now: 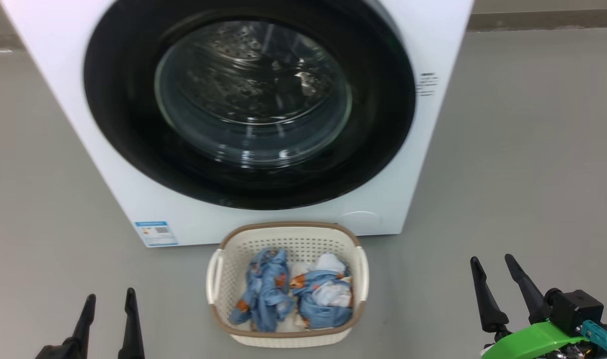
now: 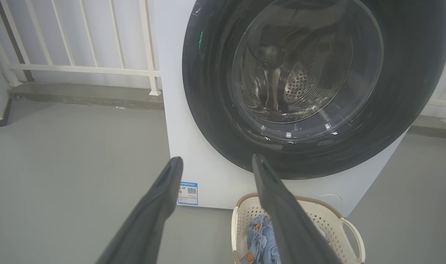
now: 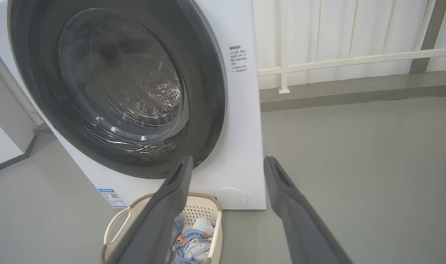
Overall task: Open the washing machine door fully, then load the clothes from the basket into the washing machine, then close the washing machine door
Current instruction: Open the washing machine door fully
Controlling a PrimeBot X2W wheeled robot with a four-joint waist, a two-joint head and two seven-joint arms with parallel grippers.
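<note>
The washing machine (image 1: 108,199) stands on the grey floor (image 1: 522,174), white and square, and the washing machine door (image 1: 251,97) is slightly ajar. Through the bulging glass in the wide black rim I can see the perforated steel drum. A small blue label (image 1: 156,233) sits at the lower left corner of the front panel, and a round white flap (image 1: 360,219) at the lower right.

Just in front of the machine, centred below the door, the basket (image 1: 288,227) rests on the floor, its back rim near the machine's base. The clothes (image 1: 293,294) lie inside it as 2 crumpled light-blue bundles with orange prints, the right one showing white fabric.

The left end effector (image 1: 109,294) hovers low to the left of the basket, well apart from it, its 2 dark fingers spread wide and holding nothing. The right end effector (image 1: 492,259) hangs to the right of the basket, also clear of it, fingers wide and empty, with a green part (image 1: 532,341) at its wrist. A white railing (image 3: 354,58) runs behind the machine.
</note>
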